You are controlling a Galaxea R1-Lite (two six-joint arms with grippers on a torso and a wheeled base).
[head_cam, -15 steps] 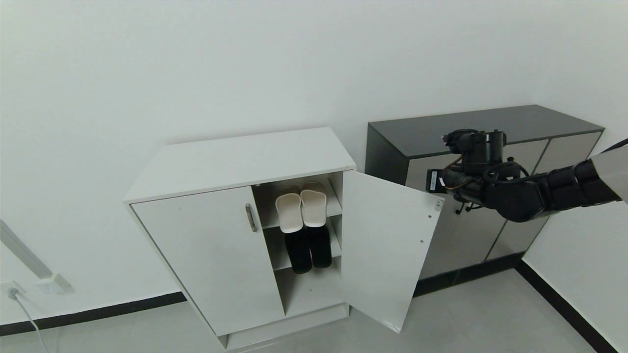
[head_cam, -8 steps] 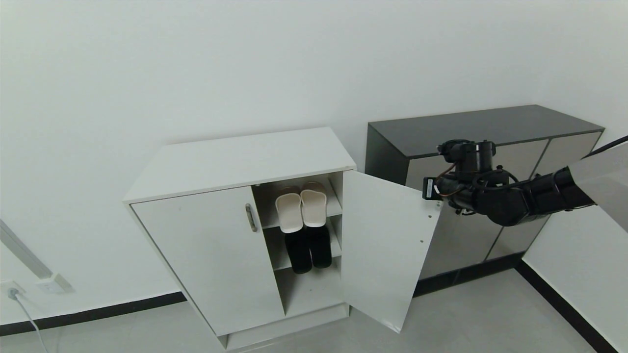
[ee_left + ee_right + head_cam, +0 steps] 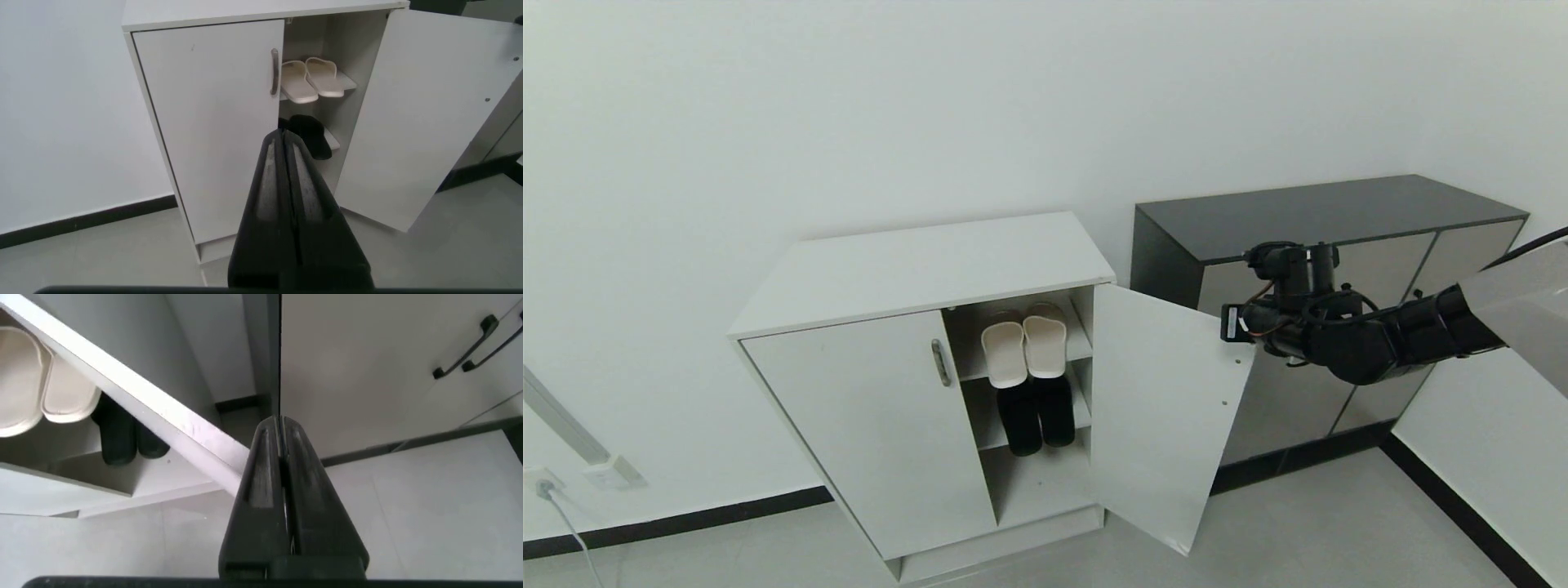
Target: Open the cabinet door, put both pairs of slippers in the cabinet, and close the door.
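Observation:
The white cabinet has its left door closed and its right door swung open. A white pair of slippers lies on the upper shelf, a black pair on the shelf below. My right gripper is at the top outer edge of the open door, on its outer side. In the right wrist view this gripper is shut and empty, just beside the door edge. My left gripper is shut and empty, well back from the cabinet front.
A dark cabinet stands right of the white one, just behind my right arm. A white wall panel closes off the right side. A wall socket with a cable is low on the left. Grey floor lies open before the cabinets.
My right arm has moved left and slightly down, bringing the gripper up to the outer edge of the open door. The door and slippers have not moved.

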